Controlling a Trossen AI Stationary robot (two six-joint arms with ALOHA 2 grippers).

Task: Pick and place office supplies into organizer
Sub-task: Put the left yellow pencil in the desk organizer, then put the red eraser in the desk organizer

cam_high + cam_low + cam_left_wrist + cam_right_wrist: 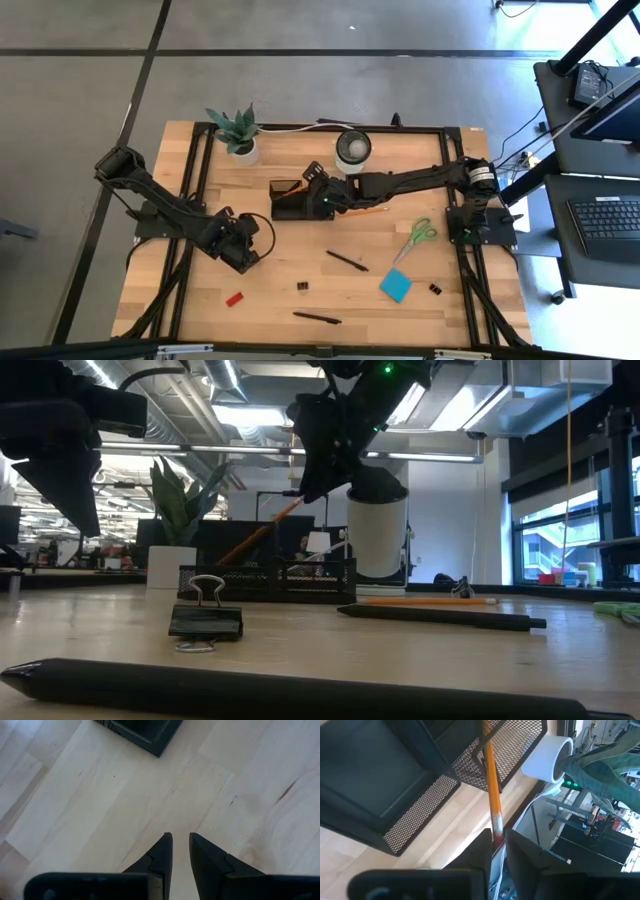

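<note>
The black mesh organizer (292, 203) stands mid-table; it also shows in the low view (270, 578). My right gripper (312, 192) reaches over it from the table's right and is shut on an orange pencil (489, 775) that slants down toward the tray (427, 800). My left gripper (243, 255) hovers left of the organizer, empty, with its fingers a little apart (181, 839). On the table lie a second orange pencil (366, 210), green-handled scissors (420, 235), a blue sticky pad (395, 286), two black pens (347, 261) (317, 318), a red eraser (234, 298) and two black clips (303, 287) (435, 289). My right gripper pinches the pencil's eraser end (496, 831), by the metal band, between its two fingers. The pencil runs on forward from the fingers. It is lifted and slants down (258, 532), its pointed end low at the organizer's rim; whether that end touches the tray I cannot tell.
A potted plant (237, 132) and a round white cup (352, 150) stand behind the organizer at the far edge. A clip (205, 620) and a pen (440, 618) lie near the low camera. Bare wood lies between the left gripper and the organizer.
</note>
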